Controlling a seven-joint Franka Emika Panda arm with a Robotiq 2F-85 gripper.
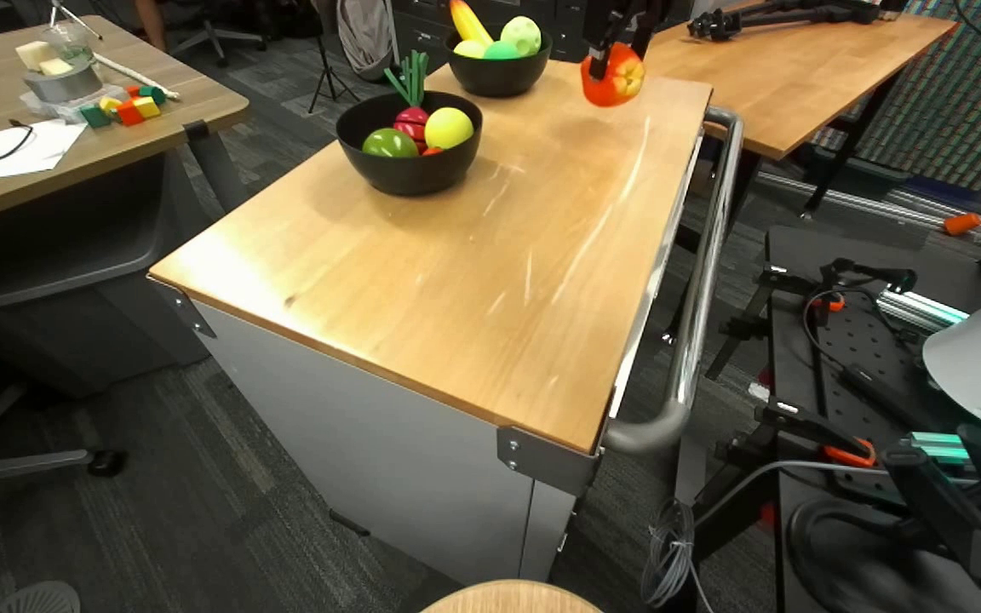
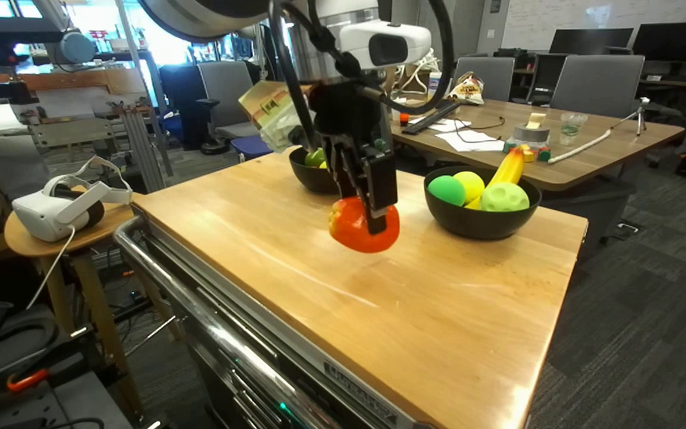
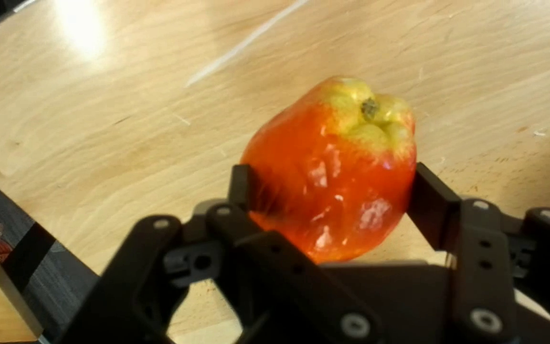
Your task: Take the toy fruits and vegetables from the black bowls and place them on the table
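My gripper (image 3: 332, 184) is shut on an orange-red toy pepper (image 3: 332, 162) with a yellow-green top. In an exterior view the pepper (image 2: 355, 238) hangs a little above the wooden table (image 2: 426, 333), beside a black bowl (image 2: 480, 225). This bowl holds a banana (image 2: 508, 170), a green ball (image 2: 447, 189), a yellow ball and a pale green dimpled ball (image 2: 504, 196). The other black bowl (image 1: 410, 174) holds a green fruit (image 1: 390, 143), a yellow ball (image 1: 449, 128), a red vegetable with green stalks (image 1: 410, 81) and something red-orange, mostly hidden. The arm partly hides this bowl in an exterior view (image 2: 313, 179).
A metal rail (image 1: 716, 255) runs along one side of the table. A desk (image 1: 201, 98) with coloured blocks and tape stands beyond the bowls' side. A stool with a white headset (image 2: 60, 208) stands by a table corner. Another wooden table (image 1: 797, 72) lies past the far end.
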